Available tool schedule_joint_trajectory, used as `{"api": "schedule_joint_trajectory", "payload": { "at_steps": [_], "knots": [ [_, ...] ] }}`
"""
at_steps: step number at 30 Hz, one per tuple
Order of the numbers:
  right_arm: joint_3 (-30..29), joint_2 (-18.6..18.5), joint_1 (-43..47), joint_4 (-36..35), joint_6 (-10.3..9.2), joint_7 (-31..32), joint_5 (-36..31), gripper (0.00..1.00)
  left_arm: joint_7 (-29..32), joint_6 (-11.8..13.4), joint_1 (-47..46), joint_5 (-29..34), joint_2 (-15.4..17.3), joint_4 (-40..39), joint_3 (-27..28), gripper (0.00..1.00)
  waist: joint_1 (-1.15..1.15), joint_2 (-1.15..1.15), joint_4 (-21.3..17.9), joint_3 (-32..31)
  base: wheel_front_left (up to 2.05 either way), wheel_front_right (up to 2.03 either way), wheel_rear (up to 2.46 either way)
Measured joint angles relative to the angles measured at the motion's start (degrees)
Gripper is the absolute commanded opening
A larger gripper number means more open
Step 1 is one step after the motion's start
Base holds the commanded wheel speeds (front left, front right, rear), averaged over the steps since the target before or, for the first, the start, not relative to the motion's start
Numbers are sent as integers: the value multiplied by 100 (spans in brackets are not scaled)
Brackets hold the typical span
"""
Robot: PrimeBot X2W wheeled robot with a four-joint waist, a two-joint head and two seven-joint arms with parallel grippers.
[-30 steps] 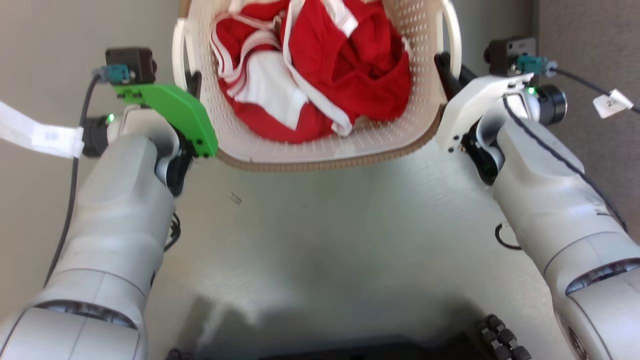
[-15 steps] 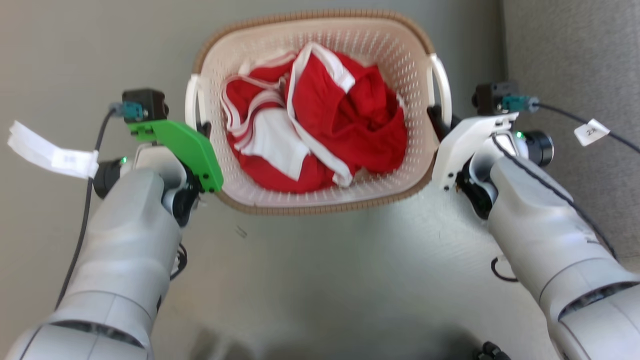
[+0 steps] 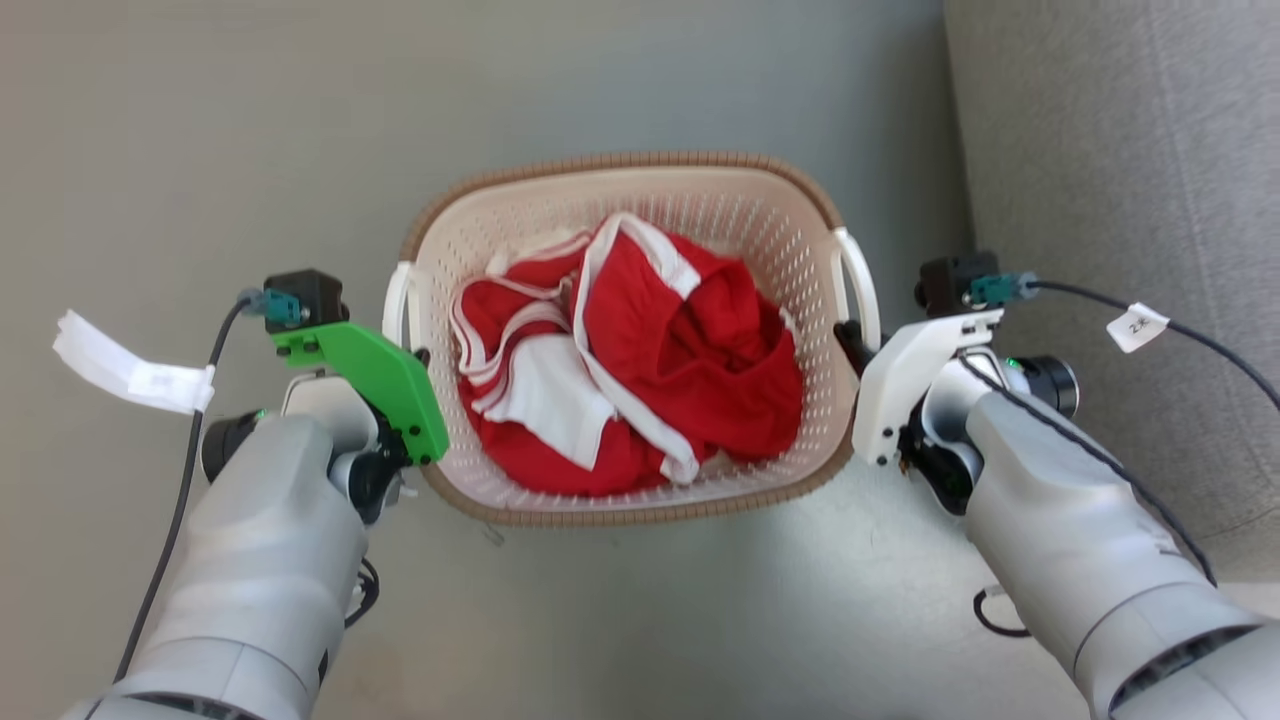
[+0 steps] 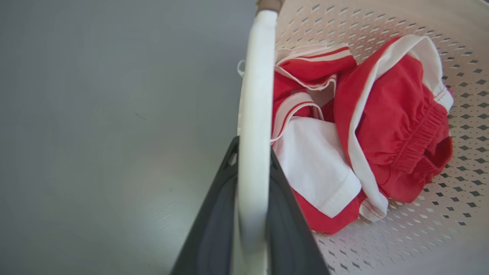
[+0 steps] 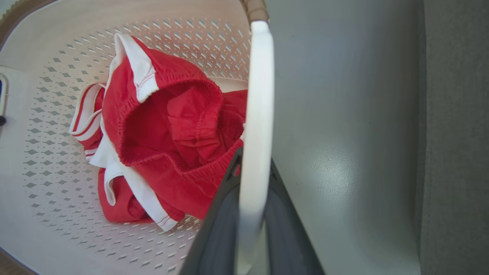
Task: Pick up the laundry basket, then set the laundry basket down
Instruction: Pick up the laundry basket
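The laundry basket [image 3: 620, 162] is cream with perforated walls and a brown woven-look rim, and sits in the middle of the head view. Red-and-white clothes [image 3: 640, 370] lie bunched inside it. My left gripper [image 3: 416, 356] is shut on its white left handle [image 3: 397, 300]. In the left wrist view that handle [image 4: 255, 95] runs between the two dark fingers [image 4: 214, 221] of the left gripper [image 4: 253, 147]. My right gripper [image 3: 850, 345] is shut on the white right handle [image 3: 860, 285]. In the right wrist view this handle [image 5: 258, 95] passes through the right gripper [image 5: 254, 156].
A smooth grey floor [image 3: 250, 120] lies all around the basket. A grey textured surface [image 3: 1120, 150] borders it on the right. White tags hang from the wrist cables, one at the left [image 3: 130, 370] and one at the right [image 3: 1138, 327].
The head camera has moved: basket and arms now sit lower in the picture and look smaller, with more floor beyond. Both grippers keep the same hold on the handles.
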Motion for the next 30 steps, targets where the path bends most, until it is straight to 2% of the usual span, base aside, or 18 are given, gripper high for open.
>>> {"api": "schedule_joint_trajectory", "payload": {
  "at_steps": [14,30],
  "knots": [
    [443,-10,618,-182,-1,525,579,0,265,0,623,-293,26,82,12,0,0,0,-46,-932,0,0,0],
    [838,3,1274,-192,-1,970,938,0,703,-7,1350,-545,33,203,-19,0,0,0,-142,-1946,0,0,0]
  ]
}}
